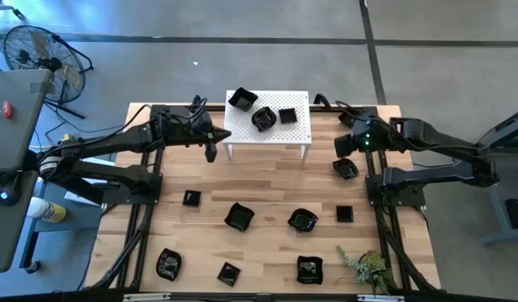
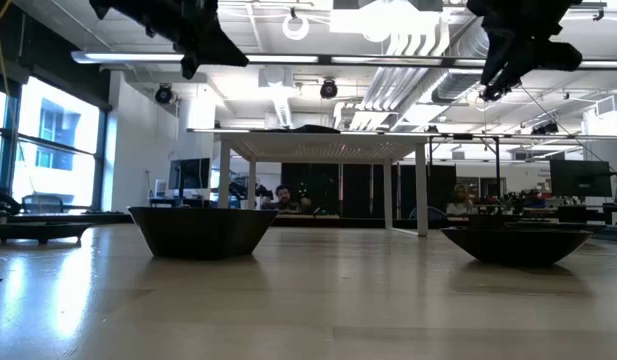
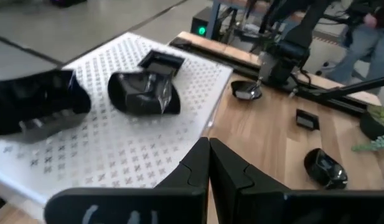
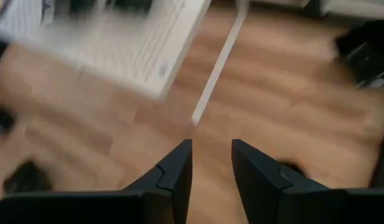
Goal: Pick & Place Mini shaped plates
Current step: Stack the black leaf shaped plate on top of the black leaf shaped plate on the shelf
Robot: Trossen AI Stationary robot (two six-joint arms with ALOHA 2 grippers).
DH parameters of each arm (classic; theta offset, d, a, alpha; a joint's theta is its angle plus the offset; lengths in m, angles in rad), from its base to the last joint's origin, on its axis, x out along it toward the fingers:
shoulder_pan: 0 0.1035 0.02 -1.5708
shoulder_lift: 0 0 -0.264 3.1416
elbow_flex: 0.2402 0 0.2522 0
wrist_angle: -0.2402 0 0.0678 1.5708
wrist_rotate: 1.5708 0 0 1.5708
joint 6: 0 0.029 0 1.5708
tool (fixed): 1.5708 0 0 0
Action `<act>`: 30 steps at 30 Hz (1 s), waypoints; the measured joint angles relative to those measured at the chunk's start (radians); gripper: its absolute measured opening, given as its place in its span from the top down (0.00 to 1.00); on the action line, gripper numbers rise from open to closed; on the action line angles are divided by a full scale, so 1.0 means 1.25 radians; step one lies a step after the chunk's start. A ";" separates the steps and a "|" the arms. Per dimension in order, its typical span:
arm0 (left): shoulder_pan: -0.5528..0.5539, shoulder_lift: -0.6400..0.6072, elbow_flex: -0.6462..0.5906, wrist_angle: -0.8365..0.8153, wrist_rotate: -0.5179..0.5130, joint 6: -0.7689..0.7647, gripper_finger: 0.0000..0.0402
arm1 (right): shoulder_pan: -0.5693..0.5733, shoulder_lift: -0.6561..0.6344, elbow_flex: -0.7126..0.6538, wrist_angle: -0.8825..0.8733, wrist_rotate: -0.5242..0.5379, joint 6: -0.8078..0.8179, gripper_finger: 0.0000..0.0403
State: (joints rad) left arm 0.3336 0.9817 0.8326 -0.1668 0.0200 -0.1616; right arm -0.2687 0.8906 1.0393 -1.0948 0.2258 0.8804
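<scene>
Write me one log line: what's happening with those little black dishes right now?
stand: three mini plates on top | table: more scattered | left tool: shut, empty, beside stand | right tool: open, empty, over table

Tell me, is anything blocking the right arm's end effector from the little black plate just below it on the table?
Nothing visible does. The right end effector hangs open above the wooden table, and the black plate lies beside it with only bare wood around. The white stand sits off to one side, clear of that path.

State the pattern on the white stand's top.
Rows of small perforations cover the stand; left wrist view shows it best.
</scene>
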 joint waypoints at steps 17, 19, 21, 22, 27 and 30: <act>0.090 0.013 0.002 0.087 0.090 -0.016 1.00 | -0.002 -0.141 -0.292 0.091 -0.228 0.005 0.81; 0.089 0.013 0.001 0.085 0.089 -0.021 1.00 | -0.018 -0.154 -0.302 0.054 -0.257 0.030 0.81; 0.089 0.013 0.001 0.085 0.090 -0.021 1.00 | -0.039 -0.153 -0.308 0.022 -0.266 0.035 0.81; 0.089 0.013 0.002 0.086 0.090 -0.022 1.00 | -0.051 -0.146 -0.311 0.010 -0.263 0.030 0.80; 0.089 0.027 0.002 0.092 0.088 -0.021 1.00 | -0.139 -0.082 -0.313 0.013 -0.262 -0.060 0.74; 0.089 0.031 0.001 0.091 0.088 -0.021 1.00 | -0.199 -0.019 -0.275 0.013 -0.312 -0.128 0.70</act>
State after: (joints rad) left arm 0.4450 1.0209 0.8341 -0.0536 0.1302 -0.1883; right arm -0.5179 0.8670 0.6960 -1.0782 -0.1639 0.7201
